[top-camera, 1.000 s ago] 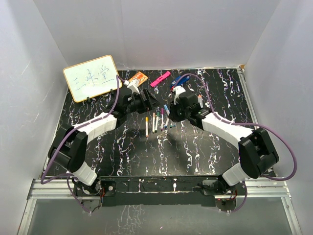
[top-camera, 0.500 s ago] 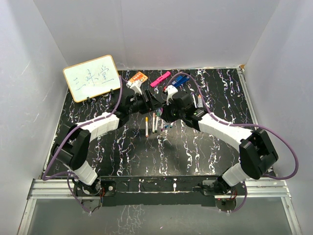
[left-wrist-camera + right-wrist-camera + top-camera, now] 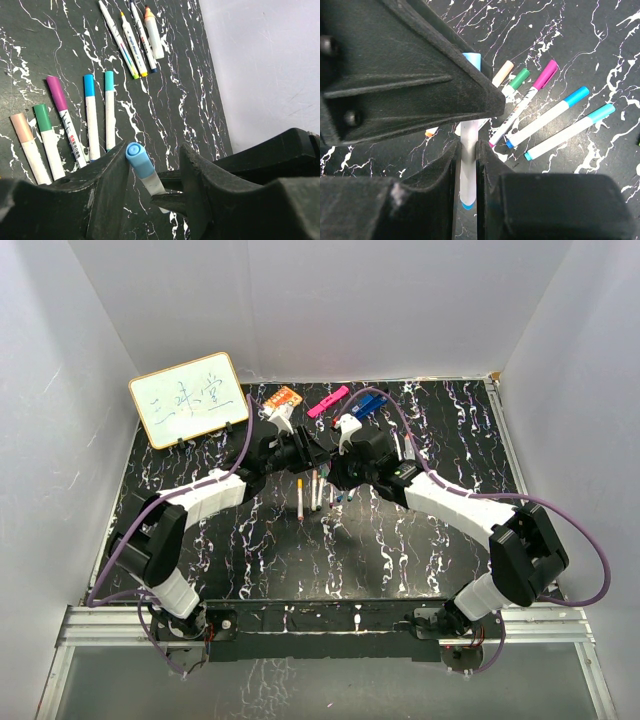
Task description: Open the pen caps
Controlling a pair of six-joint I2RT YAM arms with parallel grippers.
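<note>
So the right gripper (image 3: 466,150) is clamped on the white barrel of a pen (image 3: 468,185), held up over the middle of the desk (image 3: 400,540). Its light blue cap (image 3: 139,160) pokes in between the left gripper (image 3: 152,165) jaws, which stand apart with a gap on one side. The pen's long axis runs gripper to gripper, so I'd guess clamp, then pull straight apart.

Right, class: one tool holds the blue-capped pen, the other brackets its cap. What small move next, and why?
Probably close the left tool onto the light-blue cap: its fingers flank the cap with a gap showing, while the right tool clamps the white pen.
</note>
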